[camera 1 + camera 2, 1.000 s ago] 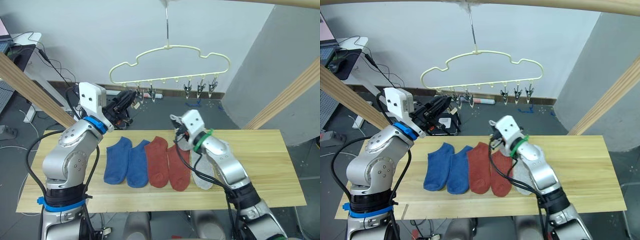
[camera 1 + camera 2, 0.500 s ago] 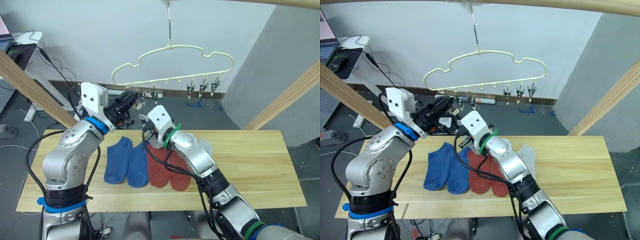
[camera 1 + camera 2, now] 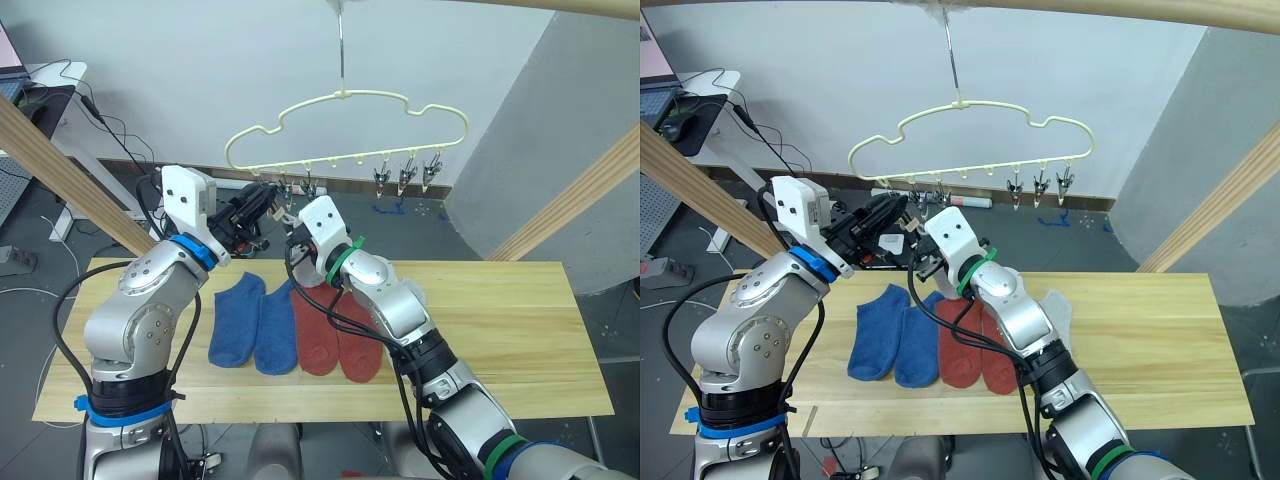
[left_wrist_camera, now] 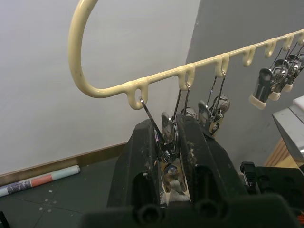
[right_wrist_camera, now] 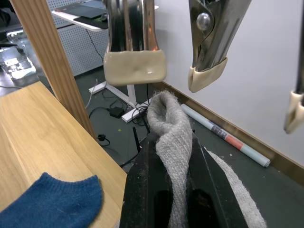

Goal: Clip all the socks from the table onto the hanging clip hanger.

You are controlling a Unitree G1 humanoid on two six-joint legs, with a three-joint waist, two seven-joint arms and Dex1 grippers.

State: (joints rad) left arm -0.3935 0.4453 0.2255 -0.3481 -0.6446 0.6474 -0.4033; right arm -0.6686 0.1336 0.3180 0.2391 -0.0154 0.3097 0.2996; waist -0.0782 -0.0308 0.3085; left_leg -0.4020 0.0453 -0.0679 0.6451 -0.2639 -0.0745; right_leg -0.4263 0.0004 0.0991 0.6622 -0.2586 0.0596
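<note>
Blue socks: two. Red socks: two. Grey socks: two.

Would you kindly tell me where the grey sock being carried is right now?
The grey sock is pinched in the right pincer, raised just beneath the metal clips at the left end of the clip hanger.

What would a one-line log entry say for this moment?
left tool: shut on clip | right tool: shut on grey sock, under clips | table: two blue, two red socks
</note>
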